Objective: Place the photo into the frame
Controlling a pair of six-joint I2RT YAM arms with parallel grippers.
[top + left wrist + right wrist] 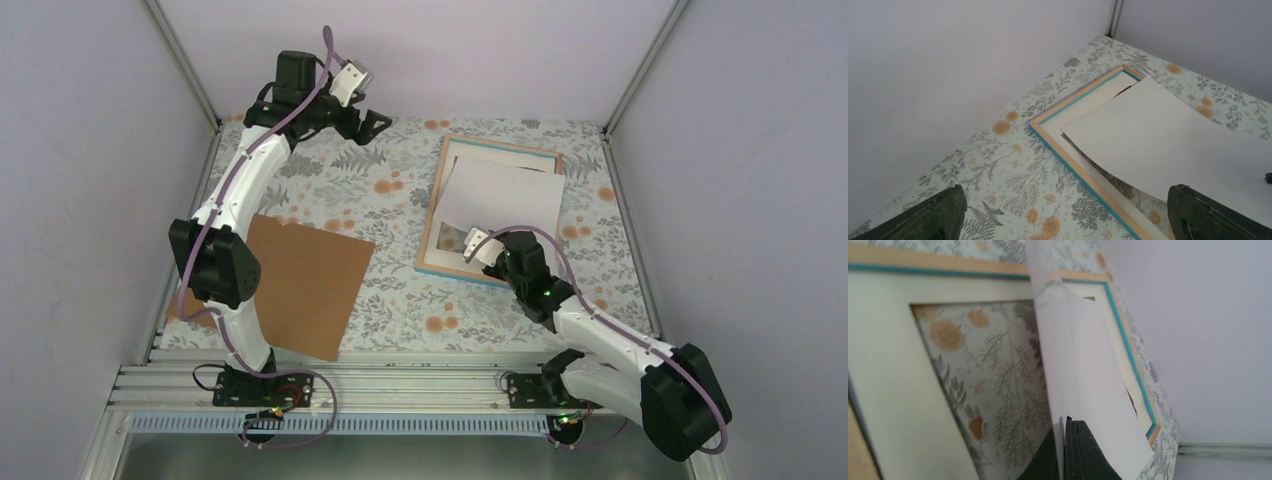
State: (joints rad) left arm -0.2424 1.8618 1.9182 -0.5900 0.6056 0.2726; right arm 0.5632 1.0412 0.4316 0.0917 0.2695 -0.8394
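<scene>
The frame (447,205) lies flat at the right middle of the table, wood-coloured edges up, with a cream mat inside. The photo (505,195) shows only its white back and hangs tilted over the frame. My right gripper (487,243) is shut on the photo's near edge; in the right wrist view the fingers (1083,452) pinch the sheet (1083,370) above the frame (1130,355). My left gripper (368,127) is open and empty, raised at the far left; its view shows the frame (1083,175) and the photo's back (1173,135).
A plain brown backing board (305,280) lies on the left near side of the floral table cover, partly under the left arm. Grey walls and metal posts close in the table on three sides.
</scene>
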